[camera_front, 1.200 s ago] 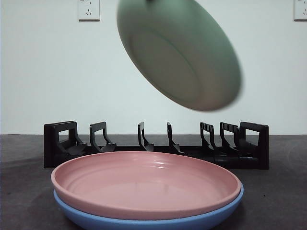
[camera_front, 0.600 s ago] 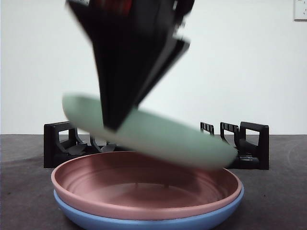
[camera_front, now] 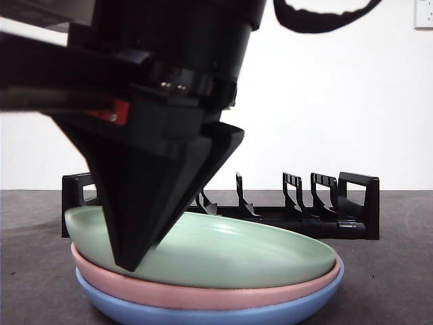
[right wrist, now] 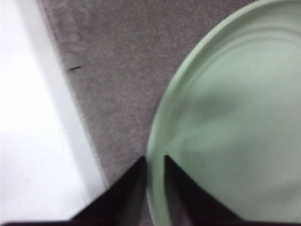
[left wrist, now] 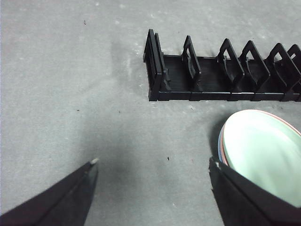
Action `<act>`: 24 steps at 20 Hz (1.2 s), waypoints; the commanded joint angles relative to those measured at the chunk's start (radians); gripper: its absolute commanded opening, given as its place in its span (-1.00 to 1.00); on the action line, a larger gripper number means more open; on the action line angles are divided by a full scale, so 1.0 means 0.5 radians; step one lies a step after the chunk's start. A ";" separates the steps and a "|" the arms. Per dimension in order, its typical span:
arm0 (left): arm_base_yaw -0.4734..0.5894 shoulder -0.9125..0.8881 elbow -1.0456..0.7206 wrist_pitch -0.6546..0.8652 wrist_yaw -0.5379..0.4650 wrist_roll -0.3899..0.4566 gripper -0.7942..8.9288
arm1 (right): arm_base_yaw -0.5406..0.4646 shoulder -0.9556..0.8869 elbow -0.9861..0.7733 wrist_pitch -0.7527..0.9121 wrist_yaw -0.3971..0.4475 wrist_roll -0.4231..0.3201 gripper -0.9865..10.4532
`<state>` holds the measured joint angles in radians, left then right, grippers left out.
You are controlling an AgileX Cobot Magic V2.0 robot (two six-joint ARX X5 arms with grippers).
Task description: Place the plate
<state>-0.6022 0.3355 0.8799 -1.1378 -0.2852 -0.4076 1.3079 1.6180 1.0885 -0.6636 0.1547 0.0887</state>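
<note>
A pale green plate [camera_front: 257,250] lies on top of a pink plate [camera_front: 203,294], which lies in a blue plate [camera_front: 237,315], near the front of the table. My right gripper [camera_front: 128,261] comes down large and dark at the stack's left side. In the right wrist view the right gripper [right wrist: 154,162] is shut on the green plate's [right wrist: 225,127] rim. My left gripper [left wrist: 153,162] is open and empty above bare table, beside the stack [left wrist: 263,155].
A black plate rack [camera_front: 338,203] with several upright dividers stands behind the stack; it also shows in the left wrist view [left wrist: 211,77]. The table's edge and white floor show in the right wrist view [right wrist: 42,141]. A white wall stands behind.
The green plate has come down from high and steeply tilted to lying on the pink plate. The right arm has lowered with it and now fills the left of the front view.
</note>
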 commanded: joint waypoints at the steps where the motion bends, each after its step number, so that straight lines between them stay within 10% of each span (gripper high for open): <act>1: -0.008 0.005 0.022 0.011 -0.008 0.013 -0.07 | 0.026 0.030 0.012 0.034 0.004 0.095 -0.46; 9: -0.008 0.005 0.022 0.008 -0.008 0.012 -0.07 | -0.078 -0.556 0.069 0.037 0.008 0.081 -0.36; 20: -0.008 0.005 0.022 0.084 -0.023 0.014 -0.07 | -1.331 -1.355 -0.336 0.068 0.105 -0.182 -0.36; 24: -0.008 0.005 0.022 0.207 -0.023 0.014 -0.07 | -1.482 -1.692 -0.542 0.011 0.036 -0.176 -0.36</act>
<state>-0.6022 0.3355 0.8799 -1.0458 -0.2901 -0.4076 0.5613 0.7670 0.8089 -0.6655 0.1764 0.0071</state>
